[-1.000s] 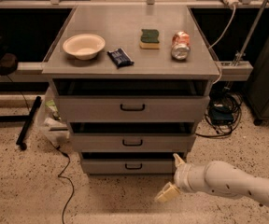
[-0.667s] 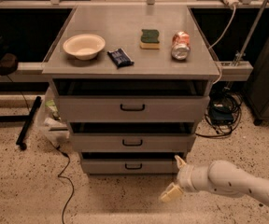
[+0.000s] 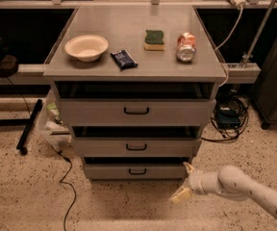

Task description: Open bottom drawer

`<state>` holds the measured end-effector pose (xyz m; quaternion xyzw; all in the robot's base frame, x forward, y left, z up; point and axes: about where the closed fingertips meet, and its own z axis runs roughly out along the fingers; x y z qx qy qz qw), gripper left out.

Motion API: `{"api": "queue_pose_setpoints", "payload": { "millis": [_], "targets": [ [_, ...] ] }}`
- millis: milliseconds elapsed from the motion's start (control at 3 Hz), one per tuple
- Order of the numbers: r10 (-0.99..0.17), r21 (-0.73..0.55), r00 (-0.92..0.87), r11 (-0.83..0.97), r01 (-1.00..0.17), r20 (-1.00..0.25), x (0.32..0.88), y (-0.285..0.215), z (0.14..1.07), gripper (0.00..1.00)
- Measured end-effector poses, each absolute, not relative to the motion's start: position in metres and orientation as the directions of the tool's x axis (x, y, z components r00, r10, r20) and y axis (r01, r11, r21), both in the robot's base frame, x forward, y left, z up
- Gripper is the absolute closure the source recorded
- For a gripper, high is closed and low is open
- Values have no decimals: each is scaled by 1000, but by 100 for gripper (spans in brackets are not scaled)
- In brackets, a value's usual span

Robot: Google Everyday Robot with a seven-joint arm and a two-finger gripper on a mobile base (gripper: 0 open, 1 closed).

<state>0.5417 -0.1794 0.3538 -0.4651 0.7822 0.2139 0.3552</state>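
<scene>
The bottom drawer [image 3: 137, 171] is the lowest and narrowest grey front of the cabinet, with a small black bar handle [image 3: 137, 171] at its middle. Its front looks flush and closed. My gripper [image 3: 184, 182] comes in from the lower right on a white arm and sits low, just to the right of the drawer's right end, near the floor. Its two cream fingers are spread apart and hold nothing. One fingertip [image 3: 188, 167] is close to the drawer's right corner and the other finger [image 3: 180, 196] points down toward the floor.
Above are the mid-sized drawer [image 3: 136, 147] and the widest top drawer [image 3: 136, 111]. On the cabinet top [image 3: 129, 73] lie a bowl [image 3: 86, 47], a dark packet [image 3: 124, 59], a sponge [image 3: 154, 39] and a can [image 3: 186, 46]. Cables [image 3: 230, 117] lie right; a black cord [image 3: 64, 186] runs left.
My gripper and arm have shifted slightly to the right and a little down beside the bottom drawer. The drawers have not moved.
</scene>
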Motion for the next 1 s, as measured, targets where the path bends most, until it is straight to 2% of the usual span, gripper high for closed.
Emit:
{"api": "queue_pose_setpoints", "payload": {
  "millis": [667, 1000],
  "targets": [
    [-557, -23, -254, 442, -897, -791, 592, -184, 300, 0],
    [-603, -50, -232, 414, -909, -763, 615, -173, 278, 0]
  ]
}}
